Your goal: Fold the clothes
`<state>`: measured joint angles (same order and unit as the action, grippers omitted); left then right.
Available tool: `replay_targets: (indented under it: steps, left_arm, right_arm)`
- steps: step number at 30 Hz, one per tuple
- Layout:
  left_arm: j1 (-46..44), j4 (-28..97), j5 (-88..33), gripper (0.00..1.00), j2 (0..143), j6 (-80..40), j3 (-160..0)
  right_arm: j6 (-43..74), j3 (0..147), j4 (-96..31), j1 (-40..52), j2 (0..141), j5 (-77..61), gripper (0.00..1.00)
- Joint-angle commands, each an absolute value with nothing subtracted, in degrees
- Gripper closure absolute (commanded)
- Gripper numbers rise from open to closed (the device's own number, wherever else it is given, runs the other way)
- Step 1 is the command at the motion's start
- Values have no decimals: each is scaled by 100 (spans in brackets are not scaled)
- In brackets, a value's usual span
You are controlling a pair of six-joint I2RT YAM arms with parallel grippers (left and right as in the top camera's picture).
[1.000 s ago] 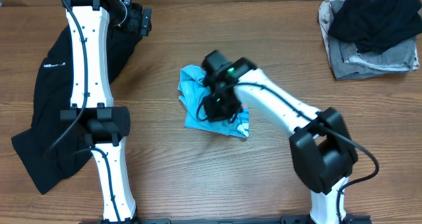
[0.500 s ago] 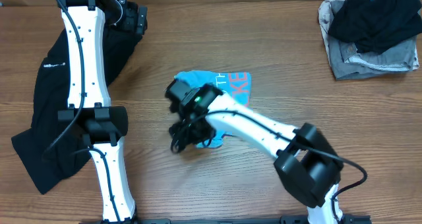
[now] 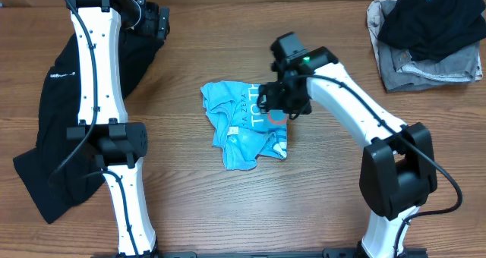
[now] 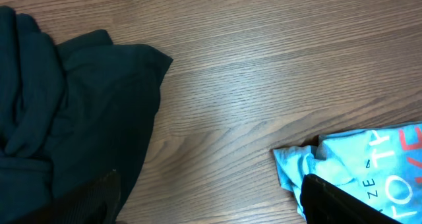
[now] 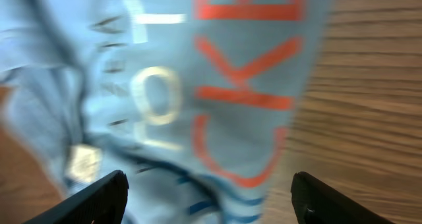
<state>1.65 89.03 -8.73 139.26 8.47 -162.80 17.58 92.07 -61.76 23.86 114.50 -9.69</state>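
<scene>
The light blue T-shirt [image 3: 241, 125] lies crumpled at the table's middle, its white and red lettering facing up. My right gripper [image 3: 277, 105] hovers over the shirt's right edge, jaws open and holding nothing. In the right wrist view the blurred lettering of the shirt [image 5: 198, 85] fills the frame above that open gripper [image 5: 211, 204]. My left gripper [image 3: 154, 24] is at the back left, open above bare wood [image 4: 211, 207]. The left wrist view catches a corner of the shirt [image 4: 356, 165] at the lower right.
A black garment [image 3: 57, 121] is spread along the left side under the left arm, and shows in the left wrist view as dark cloth [image 4: 66, 118]. A pile of black and grey clothes [image 3: 429, 34] sits at the back right corner.
My right gripper, shut on the shirt a second ago, swung it left, then opened and let go. It now sits over the shirt's right edge. The left arm has not moved.
</scene>
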Motion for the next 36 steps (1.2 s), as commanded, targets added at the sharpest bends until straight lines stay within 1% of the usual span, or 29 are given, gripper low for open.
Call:
replay_targets:
  steps: [1,3,5,8,10,11,14,17,22,25,26,27,28,29,30,31,33,36]
  left_arm:
    - [193,8882,-884,11,13913,744,-16398]
    - [193,8882,-884,11,13913,744,-16398]
    - [193,8879,-884,11,13913,744,-16398]
    - [193,8882,-884,11,13913,742,-16398]
    - [193,8882,-884,11,13913,740,-16398]
    - [193,8884,-884,11,13913,729,-16398]
    - [191,8888,-886,11,13913,718,-16398]
    - [187,8888,-895,11,13913,696,-16398]
    - [187,8886,-904,11,13913,674,-16398]
    - [185,8877,-906,11,13913,657,-16398]
    - [185,8862,-906,11,13913,652,-16398]
    - [185,8842,-904,11,13913,620,-16398]
    - [185,8816,-915,12,13913,587,-16398]
    - [185,8801,-937,11,13913,572,-16398]
    - [185,8794,-965,11,13913,574,-16398]
    - [185,8788,-1009,11,13913,574,-16398]
    - [185,8779,-1022,11,13913,569,-16398]
    - [185,8777,-1015,11,13913,572,-16398]
  right_arm:
    - [1608,8954,-6088,2274,11684,-928,18]
    - [1450,8838,-5986,2241,11745,-1142,21]
    - [1372,8713,-5867,2241,11804,-1321,28]
    - [1365,8493,-5728,2252,11876,-1409,33]
    - [1361,8350,-5693,2248,11889,-1396,40]
    - [1347,8278,-5680,2235,11889,-1356,52]
    - [1374,8169,-5712,2189,11889,-1009,96]
    - [1372,8173,-5769,1977,11889,-502,96]
    - [1251,8182,-5741,1175,11889,217,96]
    - [611,8189,-5376,569,11889,296,96]
    - [425,8197,-5177,386,11889,292,91]
    - [357,8230,-4984,213,11889,287,78]
    - [296,8307,-4801,25,11889,172,61]
    - [250,8449,-4748,-139,11889,-104,40]
    - [250,8589,-4779,-239,11889,-357,33]
    - [252,8833,-4921,-351,11889,-790,30]
    - [252,9275,-5221,-438,11874,-1446,30]
    - [252,9810,-5553,-320,11736,-1776,28]
